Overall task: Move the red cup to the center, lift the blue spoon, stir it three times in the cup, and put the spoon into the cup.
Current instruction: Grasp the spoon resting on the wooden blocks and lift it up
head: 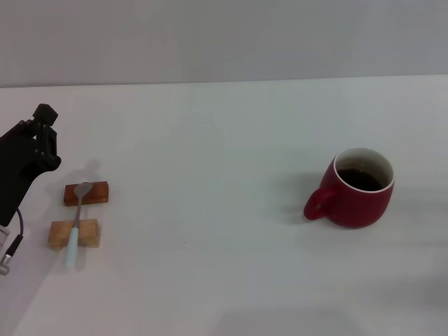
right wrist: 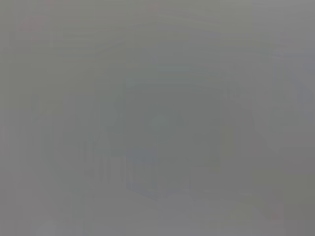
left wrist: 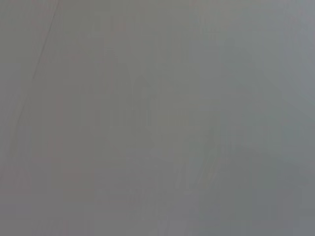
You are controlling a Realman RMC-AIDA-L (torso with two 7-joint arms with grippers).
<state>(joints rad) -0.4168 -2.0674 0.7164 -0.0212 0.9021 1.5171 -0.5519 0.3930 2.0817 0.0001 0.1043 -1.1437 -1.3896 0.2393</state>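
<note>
The red cup (head: 358,190) stands upright on the right side of the white table, its handle turned toward the table's middle and dark liquid inside. At the left, the blue spoon (head: 75,225) lies across two small wooden blocks, its grey bowl on the farther one and its pale handle pointing toward the front edge. My left gripper (head: 42,126) hangs at the far left edge, behind and to the left of the spoon, touching nothing. The right gripper is out of view. Both wrist views show only flat grey.
A dark reddish block (head: 87,194) and a lighter block (head: 74,234) carry the spoon. The white table (head: 210,210) runs back to a grey wall. A cable hangs from my left arm by the table's left edge.
</note>
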